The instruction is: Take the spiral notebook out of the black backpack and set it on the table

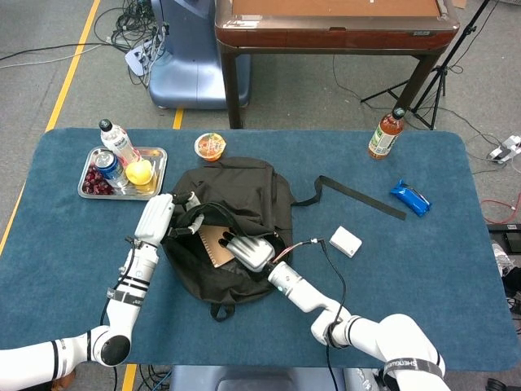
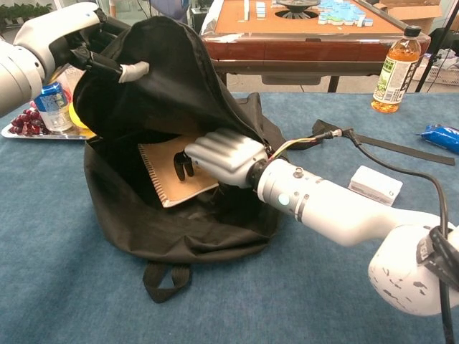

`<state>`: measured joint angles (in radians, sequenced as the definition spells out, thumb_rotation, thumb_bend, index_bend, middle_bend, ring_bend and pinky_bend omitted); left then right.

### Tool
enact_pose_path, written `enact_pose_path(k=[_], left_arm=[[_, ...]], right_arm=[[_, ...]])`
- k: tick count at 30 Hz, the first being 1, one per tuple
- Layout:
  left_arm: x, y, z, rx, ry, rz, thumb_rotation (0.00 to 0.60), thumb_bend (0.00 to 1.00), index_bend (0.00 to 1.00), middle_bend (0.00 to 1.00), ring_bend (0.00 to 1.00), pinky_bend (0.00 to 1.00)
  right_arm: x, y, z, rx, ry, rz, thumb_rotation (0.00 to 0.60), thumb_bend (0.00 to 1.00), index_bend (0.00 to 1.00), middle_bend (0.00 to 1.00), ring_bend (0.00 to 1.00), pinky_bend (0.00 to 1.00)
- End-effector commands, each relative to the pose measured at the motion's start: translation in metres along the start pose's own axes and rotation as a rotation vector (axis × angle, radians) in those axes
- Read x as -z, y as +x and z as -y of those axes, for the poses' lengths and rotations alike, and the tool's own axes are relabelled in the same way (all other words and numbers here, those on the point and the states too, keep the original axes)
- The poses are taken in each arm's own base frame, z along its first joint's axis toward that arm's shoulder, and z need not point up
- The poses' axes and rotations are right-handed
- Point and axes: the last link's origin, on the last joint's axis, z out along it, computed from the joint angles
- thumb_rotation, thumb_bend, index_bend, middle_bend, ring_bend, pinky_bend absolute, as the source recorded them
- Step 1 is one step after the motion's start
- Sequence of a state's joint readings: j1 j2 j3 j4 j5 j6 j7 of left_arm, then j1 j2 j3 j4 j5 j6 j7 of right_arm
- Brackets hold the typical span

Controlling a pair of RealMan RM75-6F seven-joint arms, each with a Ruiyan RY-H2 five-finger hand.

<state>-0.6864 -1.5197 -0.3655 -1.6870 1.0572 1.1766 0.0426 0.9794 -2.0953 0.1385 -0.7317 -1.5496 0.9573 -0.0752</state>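
Observation:
The black backpack [image 1: 236, 195] [image 2: 172, 93] lies open in the middle of the blue table. My left hand [image 1: 161, 217] [image 2: 61, 34] grips its upper flap and holds the mouth up. Inside lies the spiral notebook [image 1: 212, 243] [image 2: 159, 175], with a brown cover and its coil along the left edge. My right hand [image 1: 249, 251] [image 2: 221, 158] reaches into the bag and grips the notebook's right side. Its fingers curl down over the cover, and the thumb is hidden beneath.
A metal tray [image 1: 155, 151] with a bottle, can and fruit sits at the far left, an orange cup [image 1: 210, 145] behind the bag. Right of the bag lie its strap [image 1: 362, 198], a white box [image 1: 345, 241] [image 2: 374, 184], a blue packet [image 1: 409, 196] and a tea bottle [image 1: 385, 133].

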Motion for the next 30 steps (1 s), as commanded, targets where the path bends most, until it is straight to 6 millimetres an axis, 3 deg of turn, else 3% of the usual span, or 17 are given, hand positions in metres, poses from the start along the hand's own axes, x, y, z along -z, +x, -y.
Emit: enact_pose_path(k=[1, 9, 17, 25, 30], left_arm=[[0.000, 0.000, 0.000, -0.001, 0.000, 0.000, 0.600, 0.49, 0.74, 0.70, 0.52, 0.36], [0.001, 0.002, 0.002, 0.001, 0.005, -0.004, 0.600, 0.49, 0.74, 0.70, 0.52, 0.36], [0.001, 0.003, 0.002, 0.006, 0.001, -0.005, 0.600, 0.49, 0.74, 0.69, 0.52, 0.36], [0.000, 0.007, 0.004, -0.005, 0.005, -0.013, 0.600, 0.49, 0.74, 0.68, 0.52, 0.36], [-0.002, 0.011, 0.004, -0.016, 0.008, -0.019, 0.600, 0.49, 0.74, 0.68, 0.52, 0.36]], right_arm=[[-0.001, -0.001, 0.001, 0.002, 0.002, 0.000, 0.600, 0.37, 0.38, 0.38, 0.29, 0.40], [-0.004, -0.001, 0.003, 0.034, 0.009, -0.033, 0.600, 0.37, 0.40, 0.39, 0.29, 0.40], [-0.004, 0.002, 0.001, 0.040, 0.014, -0.079, 0.600, 0.51, 0.57, 0.44, 0.35, 0.40], [0.001, 0.012, 0.000, 0.033, 0.041, -0.160, 0.600, 0.53, 0.70, 0.50, 0.39, 0.40], [0.016, 0.022, -0.005, 0.011, 0.072, -0.223, 0.600, 0.53, 0.77, 0.53, 0.43, 0.42]])
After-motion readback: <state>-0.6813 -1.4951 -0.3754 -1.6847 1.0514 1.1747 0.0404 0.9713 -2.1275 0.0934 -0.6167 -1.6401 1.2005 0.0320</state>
